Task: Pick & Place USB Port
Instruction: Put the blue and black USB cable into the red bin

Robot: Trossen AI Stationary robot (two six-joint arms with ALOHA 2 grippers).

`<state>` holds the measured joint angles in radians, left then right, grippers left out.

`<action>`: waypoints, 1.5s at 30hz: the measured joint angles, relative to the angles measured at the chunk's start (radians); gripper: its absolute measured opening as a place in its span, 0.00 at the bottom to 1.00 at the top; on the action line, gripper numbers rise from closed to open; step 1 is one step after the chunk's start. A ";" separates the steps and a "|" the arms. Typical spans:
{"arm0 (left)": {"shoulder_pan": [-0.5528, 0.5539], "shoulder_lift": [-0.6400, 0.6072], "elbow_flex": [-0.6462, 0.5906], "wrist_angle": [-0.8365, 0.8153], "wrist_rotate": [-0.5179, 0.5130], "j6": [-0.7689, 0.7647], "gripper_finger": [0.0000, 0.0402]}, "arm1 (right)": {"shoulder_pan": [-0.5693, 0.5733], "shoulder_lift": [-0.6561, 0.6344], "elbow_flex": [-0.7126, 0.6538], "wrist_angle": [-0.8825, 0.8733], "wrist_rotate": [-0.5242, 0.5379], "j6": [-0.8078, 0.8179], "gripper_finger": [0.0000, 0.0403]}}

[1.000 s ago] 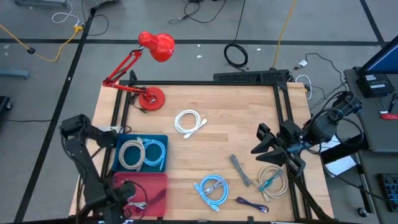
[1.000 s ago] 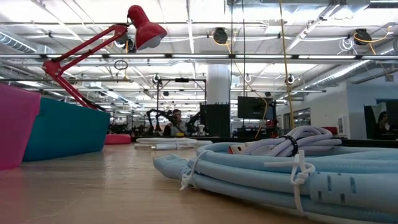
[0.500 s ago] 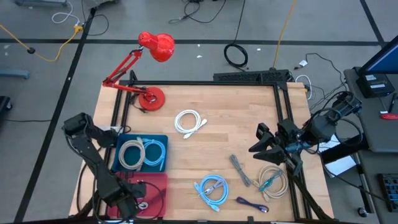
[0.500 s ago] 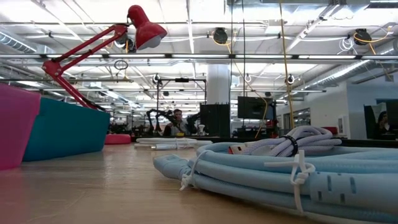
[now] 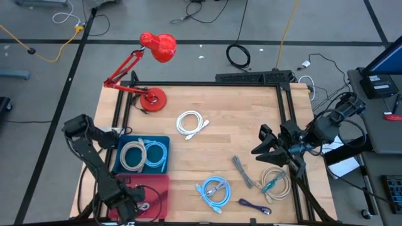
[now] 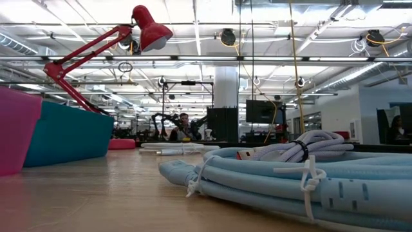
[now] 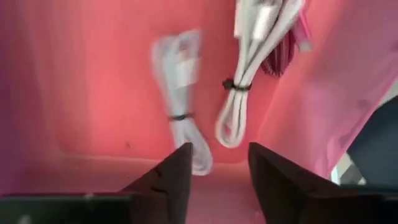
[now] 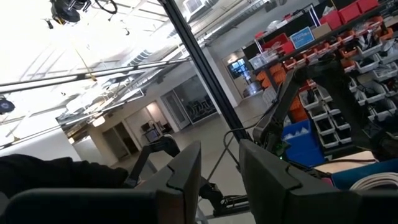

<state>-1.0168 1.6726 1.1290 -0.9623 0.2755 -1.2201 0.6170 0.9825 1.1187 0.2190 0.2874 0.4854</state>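
Observation:
My left gripper (image 7: 217, 165) points down into the red bin (image 5: 157, 188) at the table's near left corner, open, with nothing between its fingers. Below it on the bin's floor lie two tied white cables, one blurred (image 7: 180, 93) and one beside it (image 7: 249, 68). My right gripper (image 8: 219, 168) is raised above the table's right edge (image 5: 267, 143), open and empty, and faces the room. Loose on the wood lie a white coil (image 5: 191, 123), a light blue coil (image 5: 215, 190), a grey cable (image 5: 242, 171), a purple cable (image 5: 254, 206) and a beige coil (image 5: 274, 182).
A blue bin (image 5: 144, 154) holding coiled cables stands just beyond the red bin. A red desk lamp (image 5: 151, 69) stands at the far left corner. A black frame rail (image 5: 290, 125) runs along the right side. The light blue coil fills the foreground of the low view (image 6: 290, 180).
My left arm has swung a little toward the table's right over the red bin, and its wrist has rolled. My right arm has kept still.

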 joint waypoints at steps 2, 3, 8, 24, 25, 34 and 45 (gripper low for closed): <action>0.000 0.000 0.000 0.000 -0.020 -0.021 0.46 | 0.000 0.000 0.000 -0.001 0.000 0.000 0.25; 0.000 0.000 0.000 0.000 -0.027 -0.026 0.48 | 0.000 0.000 0.000 -0.001 0.000 0.000 0.25; 0.031 0.000 0.005 -0.004 -0.032 -0.080 0.50 | 0.000 0.000 0.000 -0.006 0.000 0.000 0.25; 0.326 -0.007 0.435 0.071 -0.721 0.066 0.31 | 0.000 0.000 0.000 -0.311 0.054 0.142 0.25; 0.339 -0.007 0.452 0.094 -0.770 0.091 0.31 | 0.000 0.000 0.000 -0.375 0.070 0.169 0.25; 0.440 -0.007 0.482 0.325 -0.856 0.346 0.30 | 0.000 0.011 -0.071 -0.972 0.050 0.392 0.25; 0.463 -0.007 0.482 0.154 -0.695 0.442 0.30 | 0.127 0.010 -0.464 -0.469 -0.501 0.591 0.25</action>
<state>-0.5543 1.6653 1.6112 -0.8080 -0.4195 -0.7781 0.7442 0.9925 0.6548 -0.2498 -0.2131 1.0769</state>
